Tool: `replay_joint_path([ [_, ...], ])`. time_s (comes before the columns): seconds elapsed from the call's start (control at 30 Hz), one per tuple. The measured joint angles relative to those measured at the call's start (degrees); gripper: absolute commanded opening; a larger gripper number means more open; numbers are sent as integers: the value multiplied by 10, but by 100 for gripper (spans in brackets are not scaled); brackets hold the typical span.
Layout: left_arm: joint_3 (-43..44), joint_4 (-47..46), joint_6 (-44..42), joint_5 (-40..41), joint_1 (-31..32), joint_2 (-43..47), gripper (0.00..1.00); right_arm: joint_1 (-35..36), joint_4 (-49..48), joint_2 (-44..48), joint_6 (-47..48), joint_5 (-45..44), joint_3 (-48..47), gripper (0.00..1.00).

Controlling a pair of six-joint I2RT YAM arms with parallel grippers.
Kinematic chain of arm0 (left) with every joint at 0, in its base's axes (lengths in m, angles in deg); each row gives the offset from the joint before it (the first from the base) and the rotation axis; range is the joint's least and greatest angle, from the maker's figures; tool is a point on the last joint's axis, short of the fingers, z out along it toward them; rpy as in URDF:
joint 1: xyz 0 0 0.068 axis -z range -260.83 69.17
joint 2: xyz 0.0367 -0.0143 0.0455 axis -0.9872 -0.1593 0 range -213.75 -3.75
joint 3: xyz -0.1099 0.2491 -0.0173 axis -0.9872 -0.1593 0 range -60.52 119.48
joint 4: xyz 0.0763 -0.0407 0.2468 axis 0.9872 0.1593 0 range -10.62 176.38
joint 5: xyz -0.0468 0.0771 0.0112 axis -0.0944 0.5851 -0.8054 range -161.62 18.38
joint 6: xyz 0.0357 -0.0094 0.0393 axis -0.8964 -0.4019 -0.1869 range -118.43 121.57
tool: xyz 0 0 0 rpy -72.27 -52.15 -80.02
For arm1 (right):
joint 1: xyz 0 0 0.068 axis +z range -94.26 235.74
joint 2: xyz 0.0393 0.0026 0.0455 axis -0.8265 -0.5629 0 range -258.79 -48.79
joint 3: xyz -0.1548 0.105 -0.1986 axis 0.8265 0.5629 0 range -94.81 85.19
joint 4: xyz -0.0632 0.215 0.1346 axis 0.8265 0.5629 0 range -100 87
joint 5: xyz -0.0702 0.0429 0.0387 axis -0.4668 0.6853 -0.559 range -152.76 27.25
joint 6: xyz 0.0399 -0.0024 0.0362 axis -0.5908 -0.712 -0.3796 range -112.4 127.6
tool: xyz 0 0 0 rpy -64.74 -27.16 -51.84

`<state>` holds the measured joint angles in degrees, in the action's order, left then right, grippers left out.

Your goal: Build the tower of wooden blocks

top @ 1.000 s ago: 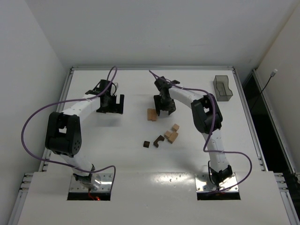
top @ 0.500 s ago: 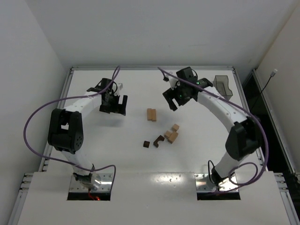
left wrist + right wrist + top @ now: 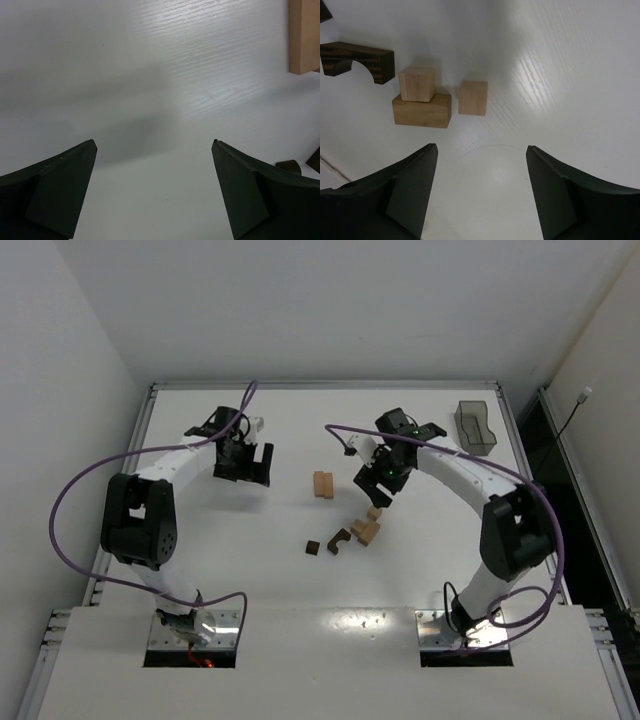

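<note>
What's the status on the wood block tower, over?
Left claw open, empty. Right claw open, empty, by loose tan blocks. None stacked yet. No obstruction seen.

Matt tan wood blocks (image 3: 422,111), dark grained arch (image 3: 375,57), glossy white table (image 3: 570,75)

Overhead over table (image 3: 270,560), wrists close, sharing blocks (image 3: 366,531)

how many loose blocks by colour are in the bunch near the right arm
tan: 3 (tan cube, second tan cube, longer tan block)
dark brown: 2 (dark arch, small dark block)
total: 5
</note>
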<state>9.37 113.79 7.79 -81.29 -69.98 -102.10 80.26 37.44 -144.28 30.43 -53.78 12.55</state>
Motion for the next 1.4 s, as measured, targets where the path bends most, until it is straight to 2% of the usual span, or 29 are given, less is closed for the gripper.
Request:
replay_joint_path([
  [0.07, -4, -2, 0, 1, 0, 5, 100, 0, -4, -16, 1, 17, 0, 65],
  [0.37, -8, -2, 0, 10, 0, 13, 100, 0, -7, -86, -4, 62, -1, 65],
  [0.7, -8, -2, 0, 12, 0, 13, 100, 0, -9, -132, -12, 69, -28, 63],
  [0.97, -8, -2, 1, 14, 0, 13, 100, 0, -9, -154, -14, 69, -28, 57],
  [1.07, -8, -2, 1, 16, 0, 13, 100, 0, -9, -157, -14, 66, -28, 40],
  [1.1, -8, -2, 1, 16, 0, 13, 100, 0, -9, -159, -14, 64, -28, 26],
  [1.17, -8, -2, 1, 19, 0, 13, 100, 0, -8, -162, -17, 62, -29, 17],
  [1.23, -8, -2, 1, 21, 0, 13, 100, -1, -5, -163, -15, 58, -35, 4],
  [1.27, -8, -2, 1, 21, 0, 13, 100, -1, -5, -165, -15, 57, -40, 0],
  [1.4, -8, -2, 1, 26, 0, 12, 100, -5, 7, -178, -15, 49, -60, 0],
])
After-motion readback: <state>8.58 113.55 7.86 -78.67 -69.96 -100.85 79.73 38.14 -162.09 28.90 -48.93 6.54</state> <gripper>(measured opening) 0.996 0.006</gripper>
